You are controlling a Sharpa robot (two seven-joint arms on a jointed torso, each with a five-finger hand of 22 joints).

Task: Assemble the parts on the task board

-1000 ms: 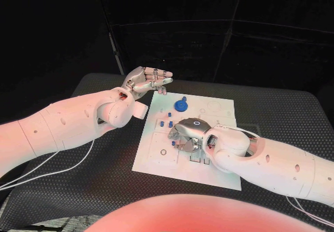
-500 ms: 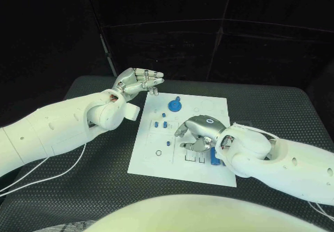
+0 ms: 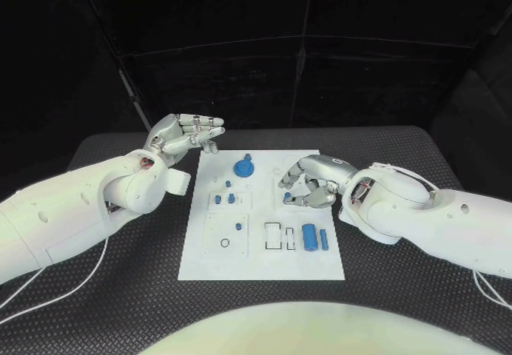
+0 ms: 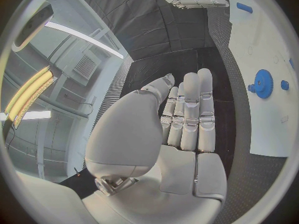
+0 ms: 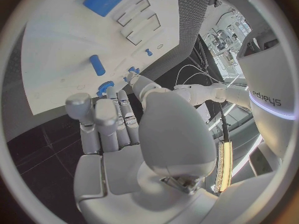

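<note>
My right hand (image 3: 309,181) hangs over the right half of the task board (image 3: 214,270), toward its far edge; the silver fingers (image 5: 118,122) lie loosely bent with nothing in them. A second ago this hand was curled down over the slots near the middle of the board; it has since lifted away and drawn back toward the far right. My left hand (image 3: 183,134) is raised beyond the board's far left corner, over the black table (image 3: 118,310), fingers (image 4: 190,109) straight and side by side, thumb apart, grasping nothing. It sits much as it did before.

The board is a flat white rectangular plate on the ribbed black mat of the table. A round blue toothed gear (image 3: 244,168) with a small knob sits near the middle of the far edge. Short blue pegs (image 3: 222,198) stand toward the left edge, below the gear, with a smaller one (image 3: 227,184) between. Near the right edge toward me, a rounded blue cylinder (image 3: 309,237) lies lengthwise with a thin blue bar (image 3: 323,237) just beside it. These two were under my right hand a second ago and now lie uncovered. Left of them are outlined rectangular slots (image 3: 280,236), and a small ring mark (image 3: 225,242) lies toward the left edge.
</note>
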